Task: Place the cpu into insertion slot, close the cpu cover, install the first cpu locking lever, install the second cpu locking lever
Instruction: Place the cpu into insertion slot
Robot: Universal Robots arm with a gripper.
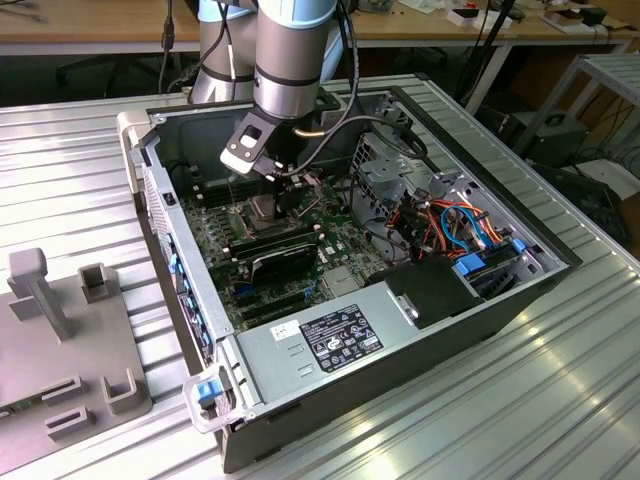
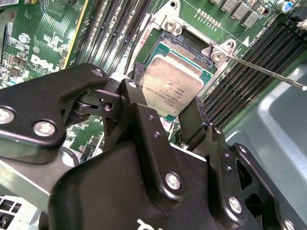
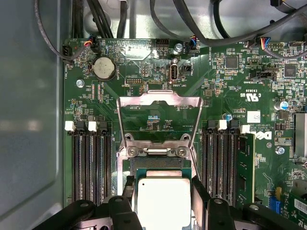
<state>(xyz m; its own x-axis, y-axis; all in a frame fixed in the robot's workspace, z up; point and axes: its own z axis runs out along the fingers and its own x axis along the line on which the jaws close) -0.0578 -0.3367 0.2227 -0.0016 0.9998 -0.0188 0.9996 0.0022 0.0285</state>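
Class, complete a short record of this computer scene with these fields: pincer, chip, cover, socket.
pincer: black pincer, shut on two opposite edges of the chip
chip: flat square silvery-tan metal cpu, held over the socket; whether it is seated cannot be told
cover: thin silvery metal cpu cover frame, open, folded back over the green circuit board
socket: dark square insertion slot, partly exposed beyond the chip

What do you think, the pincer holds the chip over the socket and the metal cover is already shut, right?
No. The pincer holds the chip over the socket, but the metal cover is open, swung back, as the first wrist view shows.
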